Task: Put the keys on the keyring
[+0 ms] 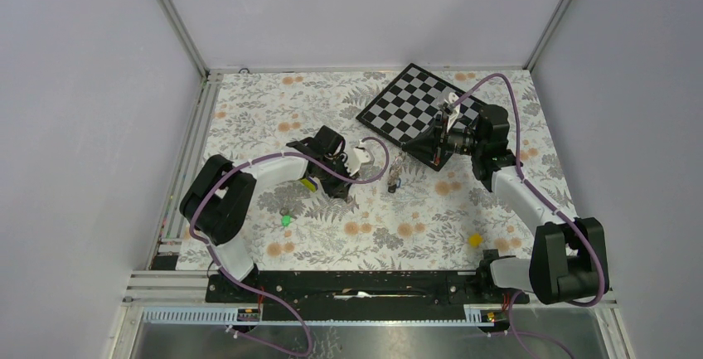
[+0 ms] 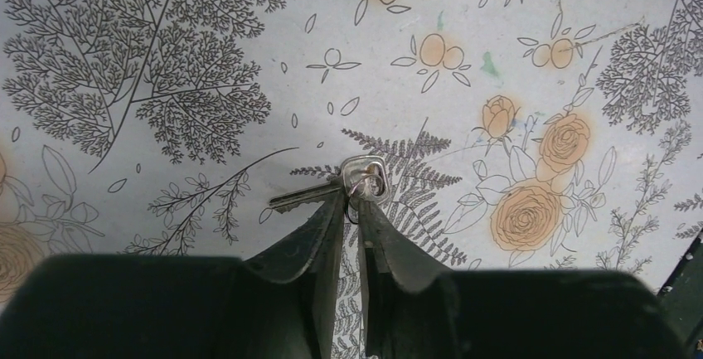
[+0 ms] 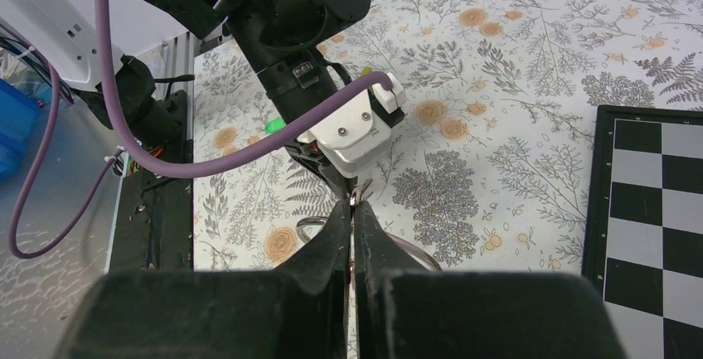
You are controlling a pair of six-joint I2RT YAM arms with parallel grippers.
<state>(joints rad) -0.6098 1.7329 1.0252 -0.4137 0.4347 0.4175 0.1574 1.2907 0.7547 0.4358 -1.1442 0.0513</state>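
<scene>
Silver key (image 2: pixel 323 191), likely light, stiff, slippery: take by flat head, at left tool (image 2: pixel 351 201) tips, jaws narrowly parted, grip unclear; right tool (image 3: pixel 352 208) pinches springy keyring (image 3: pixel 307 223).

The table is covered by a cloth (image 1: pixel 249 110) printed with grey ferns and orange roses. A black-and-white chessboard (image 1: pixel 398 106) with a black border is laid flat on the cloth at 1 o'clock from the table centre. It is turned so that one corner points to 12 o'clock. A small yellow cube (image 1: pixel 475 240) is seen at 4 o'clock, well apart from the chessboard. An aluminium rail (image 1: pixel 186 152) borders the 9 o'clock edge. Plain grey walls (image 1: pixel 83 85) enclose three sides.
</scene>
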